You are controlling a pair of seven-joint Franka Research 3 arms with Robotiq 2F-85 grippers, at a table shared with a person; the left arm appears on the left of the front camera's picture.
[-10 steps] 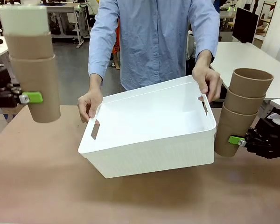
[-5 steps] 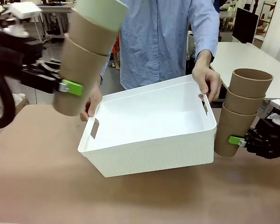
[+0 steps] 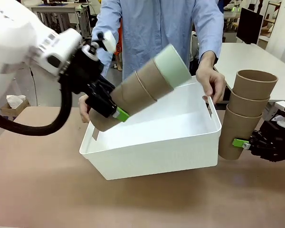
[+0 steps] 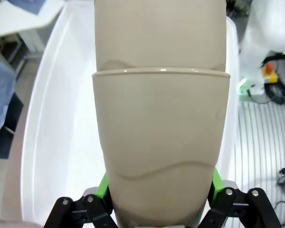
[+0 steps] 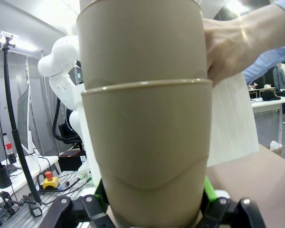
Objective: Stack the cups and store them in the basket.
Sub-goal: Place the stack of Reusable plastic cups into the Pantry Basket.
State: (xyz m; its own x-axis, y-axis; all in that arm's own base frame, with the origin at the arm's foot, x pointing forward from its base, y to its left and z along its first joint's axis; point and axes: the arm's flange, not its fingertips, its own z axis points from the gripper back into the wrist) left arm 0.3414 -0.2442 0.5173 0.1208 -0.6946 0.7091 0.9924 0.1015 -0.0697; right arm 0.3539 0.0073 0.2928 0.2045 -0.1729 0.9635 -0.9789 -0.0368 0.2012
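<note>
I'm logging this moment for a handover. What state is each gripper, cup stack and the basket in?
Left gripper: shut on its stack.
Left stack: nested, tilted.
Right gripper: shut on its stack.
Right stack: nested, slightly tilted.
Basket: open, tilted, held up.

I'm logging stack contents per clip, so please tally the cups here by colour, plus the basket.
Tan-brown cups: 5, two in the left gripper's stack, three in the right gripper's stack
Mint green cups: 1, topping the left gripper's stack
White basket: 1
Total: 7
</note>
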